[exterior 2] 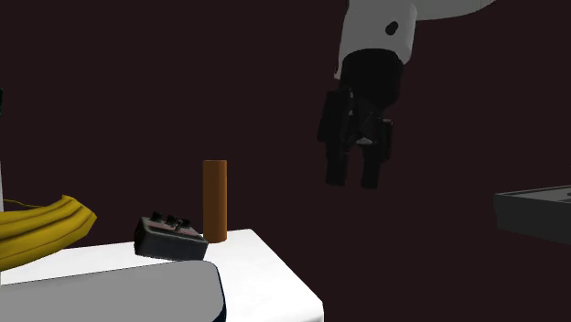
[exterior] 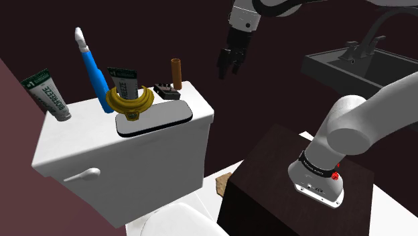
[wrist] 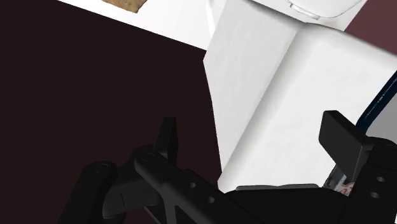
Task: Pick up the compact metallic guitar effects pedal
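Observation:
The small dark grey effects pedal (exterior: 164, 90) with knobs on top lies on the white toilet tank lid (exterior: 201, 100), near its back right corner and just in front of a brown cylinder (exterior: 177, 72). In the second exterior view the pedal (exterior 2: 170, 238) sits left of the cylinder (exterior 2: 214, 199). My black gripper (exterior: 230, 67) hangs in the air, right of the tank and above the pedal's level, apart from it. Its fingers stand open with nothing between them (exterior 2: 357, 174). In the wrist view the gripper (wrist: 254, 137) frames the white tank side (wrist: 273, 95).
On the tank stand a toothpaste tube (exterior: 48, 95), a blue toothbrush (exterior: 92, 67), a green-labelled tube (exterior: 123, 80), a bunch of yellow bananas and a grey pad (exterior: 154, 117). A dark sink (exterior: 362, 67) is at the shoulder view's right; the dark stand (exterior: 268, 181) is below.

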`<state>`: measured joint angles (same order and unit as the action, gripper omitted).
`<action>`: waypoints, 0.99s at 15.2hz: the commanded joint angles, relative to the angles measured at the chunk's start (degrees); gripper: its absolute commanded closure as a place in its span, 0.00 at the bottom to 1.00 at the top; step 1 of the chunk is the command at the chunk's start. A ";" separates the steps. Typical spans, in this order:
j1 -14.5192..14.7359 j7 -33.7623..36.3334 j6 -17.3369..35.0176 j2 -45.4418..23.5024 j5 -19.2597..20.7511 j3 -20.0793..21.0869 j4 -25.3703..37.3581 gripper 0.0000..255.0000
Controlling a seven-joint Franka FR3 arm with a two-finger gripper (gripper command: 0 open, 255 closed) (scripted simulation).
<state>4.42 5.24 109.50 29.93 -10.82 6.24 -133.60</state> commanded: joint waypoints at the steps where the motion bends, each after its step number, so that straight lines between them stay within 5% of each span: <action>1: 0.68 0.28 3.18 -3.41 -0.63 1.11 2.01 0.00; 15: 4.23 3.05 19.13 -25.92 0.85 7.85 20.04 0.00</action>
<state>8.44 7.98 127.89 6.09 -10.51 13.67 -115.77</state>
